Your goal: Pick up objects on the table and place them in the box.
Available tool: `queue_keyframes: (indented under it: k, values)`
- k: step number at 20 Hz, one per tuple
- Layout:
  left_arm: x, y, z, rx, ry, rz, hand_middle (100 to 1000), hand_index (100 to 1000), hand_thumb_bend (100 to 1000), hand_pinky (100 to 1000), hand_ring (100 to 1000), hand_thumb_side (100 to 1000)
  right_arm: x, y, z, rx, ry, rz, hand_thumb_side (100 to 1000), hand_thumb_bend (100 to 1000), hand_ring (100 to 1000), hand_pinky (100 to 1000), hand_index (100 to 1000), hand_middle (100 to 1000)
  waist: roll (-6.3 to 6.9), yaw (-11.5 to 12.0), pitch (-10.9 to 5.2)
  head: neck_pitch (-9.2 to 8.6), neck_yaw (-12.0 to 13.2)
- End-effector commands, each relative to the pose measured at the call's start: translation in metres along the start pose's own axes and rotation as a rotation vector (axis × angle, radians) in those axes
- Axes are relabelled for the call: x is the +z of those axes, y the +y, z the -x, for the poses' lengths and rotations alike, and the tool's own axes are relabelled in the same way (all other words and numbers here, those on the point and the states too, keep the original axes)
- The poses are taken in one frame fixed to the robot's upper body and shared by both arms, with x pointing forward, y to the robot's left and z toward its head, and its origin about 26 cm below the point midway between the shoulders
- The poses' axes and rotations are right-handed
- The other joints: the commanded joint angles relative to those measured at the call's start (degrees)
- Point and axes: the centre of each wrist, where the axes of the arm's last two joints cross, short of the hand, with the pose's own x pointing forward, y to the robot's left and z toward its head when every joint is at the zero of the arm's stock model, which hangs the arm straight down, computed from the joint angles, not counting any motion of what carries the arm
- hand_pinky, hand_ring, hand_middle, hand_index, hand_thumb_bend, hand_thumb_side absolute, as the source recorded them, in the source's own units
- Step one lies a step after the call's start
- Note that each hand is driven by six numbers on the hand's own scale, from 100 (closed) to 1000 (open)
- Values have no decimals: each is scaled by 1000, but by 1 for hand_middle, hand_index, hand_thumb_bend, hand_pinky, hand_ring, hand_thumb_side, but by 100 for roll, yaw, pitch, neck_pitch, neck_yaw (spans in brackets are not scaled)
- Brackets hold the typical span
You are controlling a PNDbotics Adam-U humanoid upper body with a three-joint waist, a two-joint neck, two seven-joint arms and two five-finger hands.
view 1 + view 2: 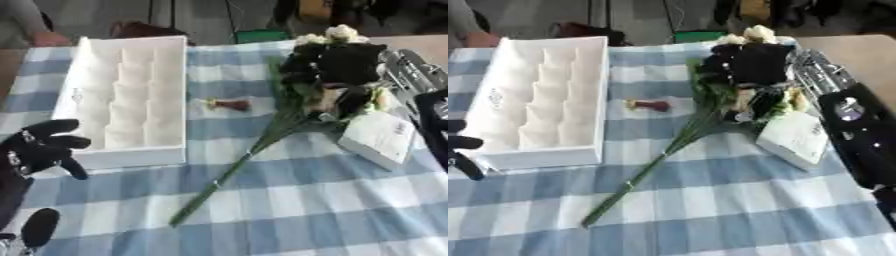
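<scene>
Checked cloth (306,200). Box (122,95), white. Flower (262,137): light, floppy, fragile blooms; best taken mid-stem. Right hand (337,62) clenched on blooms; left hand (39,147) released, idle beside box.

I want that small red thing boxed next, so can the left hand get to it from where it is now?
Probably not directly. The left hand sits at the white box's near left corner, and the box lies between it and the small red thing. It would have to go over or around.
</scene>
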Motion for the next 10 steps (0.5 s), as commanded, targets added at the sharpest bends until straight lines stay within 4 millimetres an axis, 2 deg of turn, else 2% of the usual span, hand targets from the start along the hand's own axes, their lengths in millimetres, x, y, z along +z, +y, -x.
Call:
queue_keyframes:
  k: [1, 4, 5, 6, 7, 9, 10]
  values:
    - [-5, 4, -6, -15, -25, 17, 886, 811, 296, 543, 817, 472, 2, 4, 3, 10, -3, -100, 795, 444, 971, 1000, 985, 975, -15, 8, -126, -4, -25]
    - [-5, 4, -6, -13, -22, 21, 886, 812, 291, 542, 816, 478, 1, 8, 1, 4, -13, -195, 804, 442, 950, 1000, 980, 973, -46, 8, -138, 5, -25]
    - [-5, 4, -6, -13, -21, 22, 886, 812, 285, 542, 815, 484, 1, 8, 1, 3, -15, -213, 688, 439, 888, 989, 955, 937, -52, 7, -141, 7, -25]
    - [-5, 4, -6, -12, -20, 22, 886, 813, 283, 542, 815, 487, 1, 6, 1, 3, -15, -221, 620, 441, 853, 939, 937, 911, -56, 6, -146, 5, -27]
    - [-5, 5, -6, -12, -20, 22, 886, 813, 280, 542, 815, 490, 1, 5, 1, 2, -14, -223, 568, 443, 801, 847, 898, 865, -59, 7, -149, 2, -27]
    - [-4, 5, -6, -11, -20, 21, 886, 813, 279, 542, 814, 491, 2, 2, 2, 1, -12, -204, 574, 443, 758, 783, 856, 823, -60, 8, -153, -4, -26]
    - [-4, 5, -6, -11, -20, 20, 886, 813, 276, 541, 814, 495, 3, -2, 3, 2, -5, -167, 584, 443, 668, 641, 756, 736, -60, 7, -157, -11, -22]
